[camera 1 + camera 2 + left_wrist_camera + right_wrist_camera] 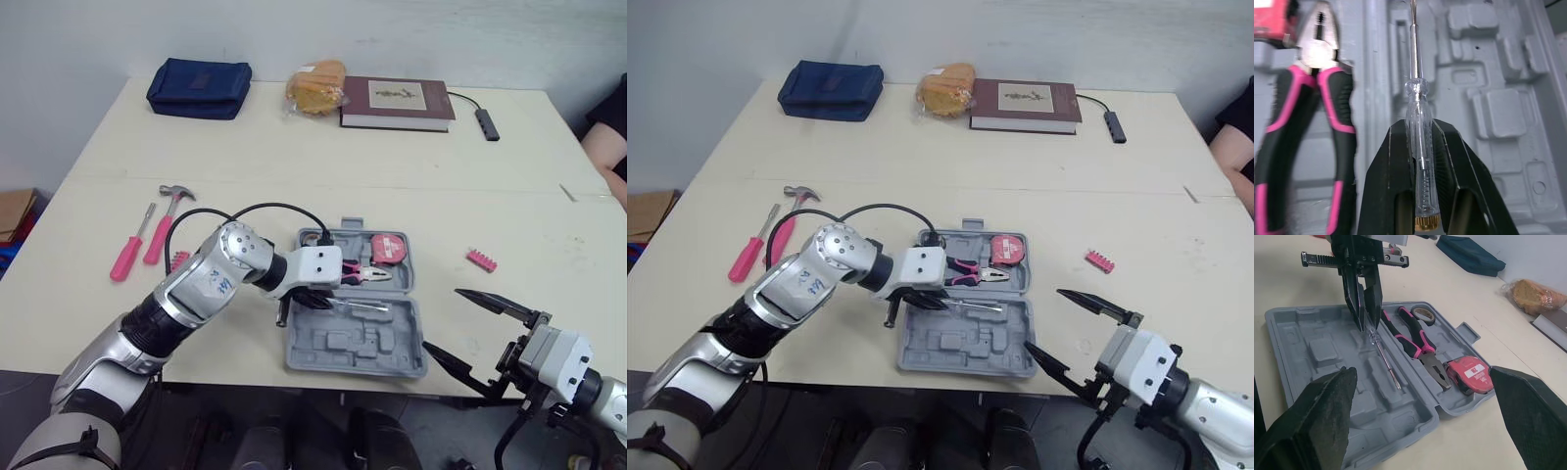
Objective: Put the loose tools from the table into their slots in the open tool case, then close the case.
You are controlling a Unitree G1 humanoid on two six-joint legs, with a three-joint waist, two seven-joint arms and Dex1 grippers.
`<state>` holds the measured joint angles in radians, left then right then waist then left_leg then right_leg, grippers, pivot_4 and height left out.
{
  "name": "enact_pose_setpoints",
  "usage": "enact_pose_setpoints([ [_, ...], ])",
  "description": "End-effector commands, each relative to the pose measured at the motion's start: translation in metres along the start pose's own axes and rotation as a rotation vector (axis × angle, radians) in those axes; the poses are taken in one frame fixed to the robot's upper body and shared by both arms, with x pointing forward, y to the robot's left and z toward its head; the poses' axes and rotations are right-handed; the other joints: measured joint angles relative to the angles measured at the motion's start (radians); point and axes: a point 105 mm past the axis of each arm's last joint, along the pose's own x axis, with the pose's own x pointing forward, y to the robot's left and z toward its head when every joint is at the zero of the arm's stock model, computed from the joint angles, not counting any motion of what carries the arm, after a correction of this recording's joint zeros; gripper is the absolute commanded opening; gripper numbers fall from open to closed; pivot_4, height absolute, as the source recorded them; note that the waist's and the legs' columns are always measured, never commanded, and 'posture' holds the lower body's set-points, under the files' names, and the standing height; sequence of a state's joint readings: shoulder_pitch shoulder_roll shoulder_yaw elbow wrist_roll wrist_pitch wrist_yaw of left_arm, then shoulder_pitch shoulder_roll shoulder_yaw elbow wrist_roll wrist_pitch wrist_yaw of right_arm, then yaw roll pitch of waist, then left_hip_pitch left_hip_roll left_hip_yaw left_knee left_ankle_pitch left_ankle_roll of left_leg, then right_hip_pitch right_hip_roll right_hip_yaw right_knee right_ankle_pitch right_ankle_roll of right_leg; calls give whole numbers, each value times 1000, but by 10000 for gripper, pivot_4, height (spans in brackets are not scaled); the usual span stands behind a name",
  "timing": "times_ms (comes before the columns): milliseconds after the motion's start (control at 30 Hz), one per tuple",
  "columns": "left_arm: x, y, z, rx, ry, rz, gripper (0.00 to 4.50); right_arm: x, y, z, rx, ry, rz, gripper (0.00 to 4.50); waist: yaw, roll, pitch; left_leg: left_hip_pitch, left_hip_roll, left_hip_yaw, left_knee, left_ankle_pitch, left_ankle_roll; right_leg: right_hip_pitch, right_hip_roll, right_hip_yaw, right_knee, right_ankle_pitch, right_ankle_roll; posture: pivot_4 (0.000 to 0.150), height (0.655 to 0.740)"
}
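Left fingers tight on screwdriver, shaft along tool case hinge, tip rightward; right fingers wide

Left gripper: fingers clamp a slim screwdriver over the open tool case.
Right gripper: fingers spread wide.
Table: pink screwdriver and hammer loose.

In the left wrist view the tape measure is chopped off by the corner, the pliers lose their handle ends at the edge, and the tip of the clear screwdriver runs out of frame. From the head, the person on the right is just an arm at the edge. A small red piece is half tucked behind the left arm, and the print on the book is too tiny to read.
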<state>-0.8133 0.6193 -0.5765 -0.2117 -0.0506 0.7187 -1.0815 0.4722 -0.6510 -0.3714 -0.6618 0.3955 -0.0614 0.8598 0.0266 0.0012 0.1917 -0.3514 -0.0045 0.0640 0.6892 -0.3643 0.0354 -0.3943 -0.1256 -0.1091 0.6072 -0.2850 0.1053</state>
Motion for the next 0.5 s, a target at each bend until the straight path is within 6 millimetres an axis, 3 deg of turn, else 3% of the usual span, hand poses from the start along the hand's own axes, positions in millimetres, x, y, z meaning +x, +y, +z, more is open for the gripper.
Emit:
enact_pose_setpoints([
  [33,-3,1,4,24,10,26,342,1,1,9,-27,-31,-5,45000,0,0,0,0,0,0,0,0,0,0,0,0,0,0,0,1500,7400],
  [500,2,0,1,39,35,32,342,1,2,9,-26,-34,-6,45000,0,0,0,-1,0,-1,3,0,0,0,0,0,2,0,0,1500,7400],
])
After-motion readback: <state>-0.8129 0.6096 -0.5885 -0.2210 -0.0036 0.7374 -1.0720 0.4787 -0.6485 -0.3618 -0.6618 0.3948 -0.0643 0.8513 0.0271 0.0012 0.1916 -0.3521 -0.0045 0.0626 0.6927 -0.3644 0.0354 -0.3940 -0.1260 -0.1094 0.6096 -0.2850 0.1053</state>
